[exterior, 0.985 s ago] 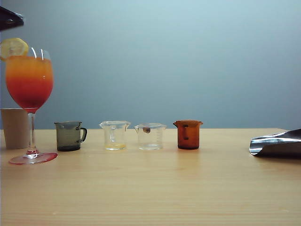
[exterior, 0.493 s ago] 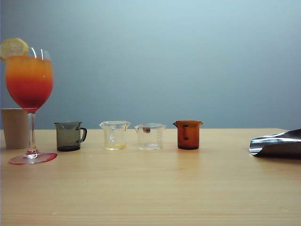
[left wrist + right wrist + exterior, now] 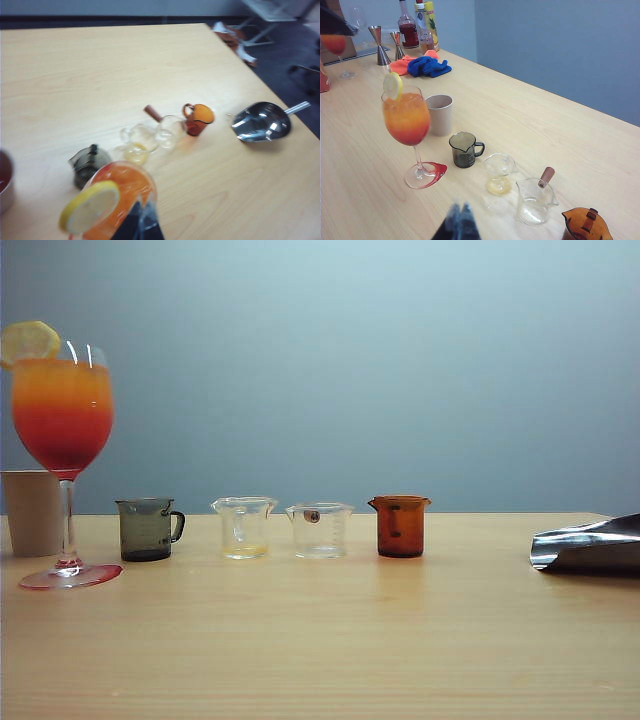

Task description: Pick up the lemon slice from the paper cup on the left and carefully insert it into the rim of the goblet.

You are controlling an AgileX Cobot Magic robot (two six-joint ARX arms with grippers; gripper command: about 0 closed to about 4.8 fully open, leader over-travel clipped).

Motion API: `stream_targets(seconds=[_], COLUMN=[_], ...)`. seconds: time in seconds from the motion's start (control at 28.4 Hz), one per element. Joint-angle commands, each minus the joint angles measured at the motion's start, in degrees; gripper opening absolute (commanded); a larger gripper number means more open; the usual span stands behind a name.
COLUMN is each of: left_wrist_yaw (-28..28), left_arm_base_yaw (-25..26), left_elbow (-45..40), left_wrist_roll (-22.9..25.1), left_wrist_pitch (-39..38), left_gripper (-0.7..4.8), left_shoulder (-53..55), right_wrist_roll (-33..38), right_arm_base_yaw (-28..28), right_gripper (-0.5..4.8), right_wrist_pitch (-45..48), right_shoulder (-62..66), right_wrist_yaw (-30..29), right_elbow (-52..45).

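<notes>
Exterior view: on the wooden surface (image 3: 320,640) the goblet (image 3: 62,430) stands at the far left, filled with an orange-to-red drink, and the lemon slice (image 3: 28,341) sits upright on its rim at the left edge. The paper cup (image 3: 32,512) stands just behind and left of the stem. To the right runs a row: a smoky grey handled cup (image 3: 148,529), two clear beakers (image 3: 243,527) (one with a little yellow liquid), and an amber beaker (image 3: 400,525). A shiny metal scoop (image 3: 588,546) lies at the far right edge. Neither tool shows here.

Left wrist view: the left tool (image 3: 139,227) hangs above the goblet (image 3: 127,187), its dark fingers drawn together with nothing between them. The lemon slice (image 3: 90,206) is perched on the goblet's rim, apart from the tool. The scoop (image 3: 261,121) lies well to the side.

Right wrist view: the right tool (image 3: 458,225) is blurred at the picture's edge, its two fingertips close together and holding nothing, over the bare surface near the clear beakers. The goblet (image 3: 408,120) carries the lemon slice (image 3: 393,85) on its rim, with the paper cup (image 3: 439,115) just beyond it.
</notes>
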Motion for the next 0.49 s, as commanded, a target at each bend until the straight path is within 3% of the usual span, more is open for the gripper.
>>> stream_targets(seconds=[0.04, 0.25, 0.49], left_wrist_yaw=[-5.4, -13.5, -29.2], left_arm_base_yaw=[-0.1, -0.9, -5.0], left_elbow=[0.3, 0.3, 0.3], left_wrist_roll=[-5.2, -11.3, -12.3], left_wrist_pitch=[0.2, -0.3, -0.4], left_gripper=[-0.06, -0.06, -0.06], left_shoulder=[-3.0, -8.9, -16.3], right_wrist_roll=[-0.1, -0.1, -0.1], right_arm_base_yaw=[0.0, 0.0, 0.0], right_gripper=[-0.05, -0.05, -0.05], right_wrist_pitch=[1.4, 1.4, 1.3], right_shoulder=[-0.2, -0.2, -0.2], right_wrist_yaw=[-0.2, -0.1, -0.1], right_elbow=[0.5, 0.5, 0.5])
